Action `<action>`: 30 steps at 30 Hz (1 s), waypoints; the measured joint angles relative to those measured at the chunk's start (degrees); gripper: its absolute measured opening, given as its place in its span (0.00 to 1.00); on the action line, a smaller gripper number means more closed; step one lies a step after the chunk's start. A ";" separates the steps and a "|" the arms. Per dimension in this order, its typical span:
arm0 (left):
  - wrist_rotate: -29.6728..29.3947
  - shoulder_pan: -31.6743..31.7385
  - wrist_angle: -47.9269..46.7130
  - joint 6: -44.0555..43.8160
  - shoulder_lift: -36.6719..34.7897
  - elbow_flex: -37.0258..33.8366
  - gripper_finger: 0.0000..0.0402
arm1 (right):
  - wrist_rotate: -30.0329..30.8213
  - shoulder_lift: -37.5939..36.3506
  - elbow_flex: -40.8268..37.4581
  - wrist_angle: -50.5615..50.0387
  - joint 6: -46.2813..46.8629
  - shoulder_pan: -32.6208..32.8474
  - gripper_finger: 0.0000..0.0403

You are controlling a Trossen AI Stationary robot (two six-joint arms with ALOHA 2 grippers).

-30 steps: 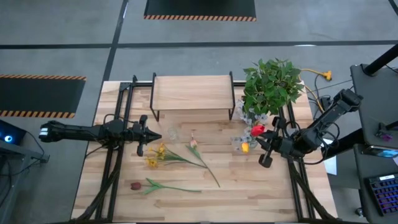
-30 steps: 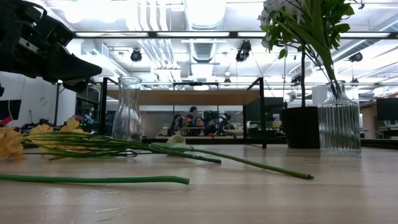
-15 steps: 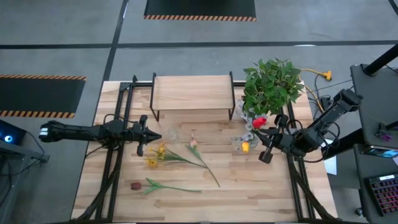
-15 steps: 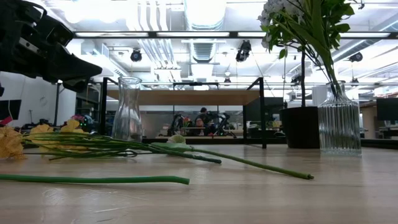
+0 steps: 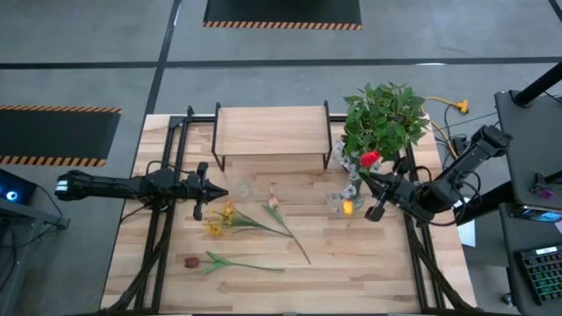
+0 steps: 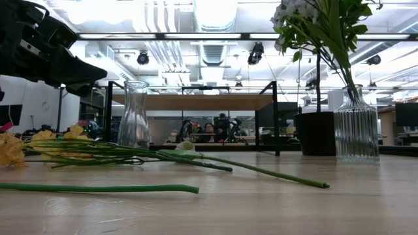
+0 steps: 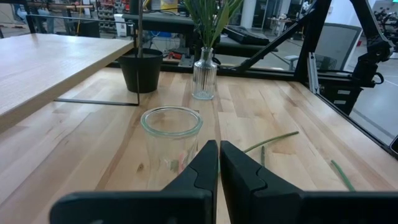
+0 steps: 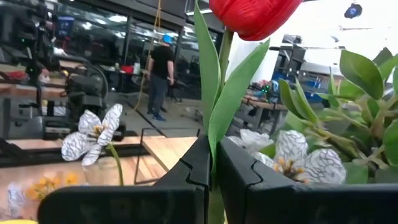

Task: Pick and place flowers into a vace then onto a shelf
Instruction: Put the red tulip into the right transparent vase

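Moving back toward the potted plant [image 5: 384, 121] since the earlier frame, the red tulip [image 5: 370, 159] is now riding above the ribbed glass vase [image 5: 349, 198], its stem pinched in the closed right gripper [image 5: 379, 190]. Yellow flowers [image 5: 219, 219], a pale bud [image 5: 273, 203] and a maroon one [image 5: 192, 262] are lying loose on the table [image 5: 386, 263], near the empty clear vase [image 5: 243, 188] in front of the shelf [image 5: 270, 130]. Beside that clear vase the left gripper [image 5: 211, 190] is waiting, closed on nothing. Lowering could go wrong: the stem could catch the blooms already in the ribbed vase or miss its narrow mouth, tipping it.
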 joint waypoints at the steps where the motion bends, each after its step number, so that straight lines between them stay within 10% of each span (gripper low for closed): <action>1: -0.01 -0.02 0.00 -0.01 0.00 0.00 0.00 | 0.19 0.00 0.07 -0.07 -0.56 0.10 0.03; 30: -0.02 -0.02 0.00 -0.01 -0.01 0.00 0.00 | 0.94 1.47 -2.88 -0.42 2.82 3.27 0.03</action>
